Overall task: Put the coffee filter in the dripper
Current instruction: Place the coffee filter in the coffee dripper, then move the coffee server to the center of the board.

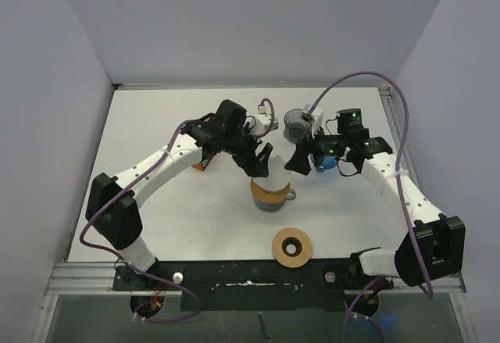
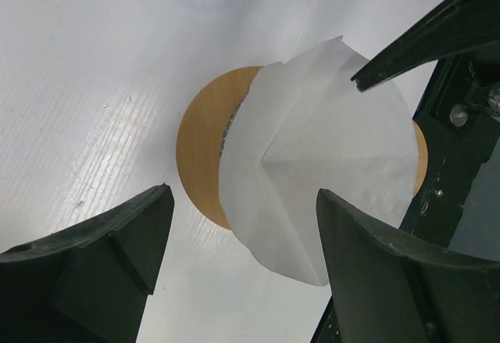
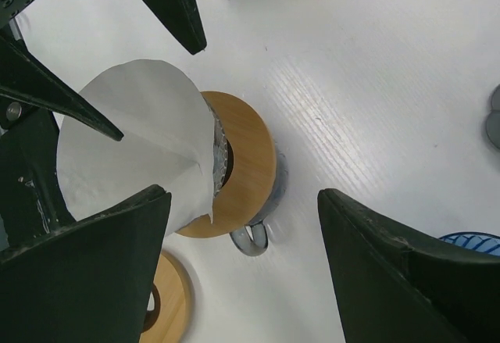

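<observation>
Around the middle of the table [image 1: 156, 124], a plain white sheet, the dripper [image 1: 272, 196] is sitting with its wooden collar facing up. Pale grey walls [image 1: 258, 23] are boxing the table in on the left, far and right sides. The coffee filter [image 2: 328, 171] is standing tilted in the dripper's mouth, covering part of the collar and sticking out past it, with its lower part down inside. The left gripper [image 1: 259, 158] and right gripper [image 1: 301, 159] are hovering over it from either side, both with fingers spread wide and clamping nothing. One finger of each is overlapping the paper's edge, and I can't tell if they're actually touching it.

Hard-to-read stuff: something orange [image 1: 201, 165] is peeking out from under the left arm, something blue [image 1: 328, 166] is mostly hiding behind the right gripper, and a glass container [image 1: 297, 124] toward the far edge is partly blocked by the right wrist. The paper is covering the dripper's inside.

A wooden ring [image 1: 292, 247] is lying by itself close to the near edge, in front of the dripper. The right arm is running along the right edge. The biggest open stretches are showing toward the far left corner and along the left edge.
</observation>
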`<action>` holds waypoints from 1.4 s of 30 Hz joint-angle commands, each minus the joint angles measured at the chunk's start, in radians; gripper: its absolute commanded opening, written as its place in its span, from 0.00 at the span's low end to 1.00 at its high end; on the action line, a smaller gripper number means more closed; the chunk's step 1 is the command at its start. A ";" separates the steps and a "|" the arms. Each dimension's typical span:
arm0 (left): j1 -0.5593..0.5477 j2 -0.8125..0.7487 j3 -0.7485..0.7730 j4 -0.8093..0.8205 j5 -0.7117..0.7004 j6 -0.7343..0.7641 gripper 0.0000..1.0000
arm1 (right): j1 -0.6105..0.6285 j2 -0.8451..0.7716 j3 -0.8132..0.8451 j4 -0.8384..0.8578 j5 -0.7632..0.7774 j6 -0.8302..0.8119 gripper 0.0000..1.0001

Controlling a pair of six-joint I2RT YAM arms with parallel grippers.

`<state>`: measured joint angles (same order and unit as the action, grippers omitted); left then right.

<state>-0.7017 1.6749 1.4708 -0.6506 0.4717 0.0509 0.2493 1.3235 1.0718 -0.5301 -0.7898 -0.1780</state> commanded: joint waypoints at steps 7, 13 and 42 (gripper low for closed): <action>0.035 -0.103 0.070 -0.010 0.059 0.066 0.73 | -0.098 -0.102 0.075 -0.002 -0.065 -0.020 0.77; 0.087 -0.141 0.080 -0.014 0.081 0.076 0.73 | -0.179 -0.146 0.077 0.000 -0.079 -0.010 0.77; 0.424 -0.274 0.084 -0.024 -0.109 0.110 0.85 | -0.525 -0.204 0.109 -0.148 0.004 -0.154 0.86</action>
<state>-0.3153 1.4277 1.4929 -0.6765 0.4202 0.1429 -0.2417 1.1221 1.1500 -0.6472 -0.8112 -0.2573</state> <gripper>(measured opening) 0.833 0.860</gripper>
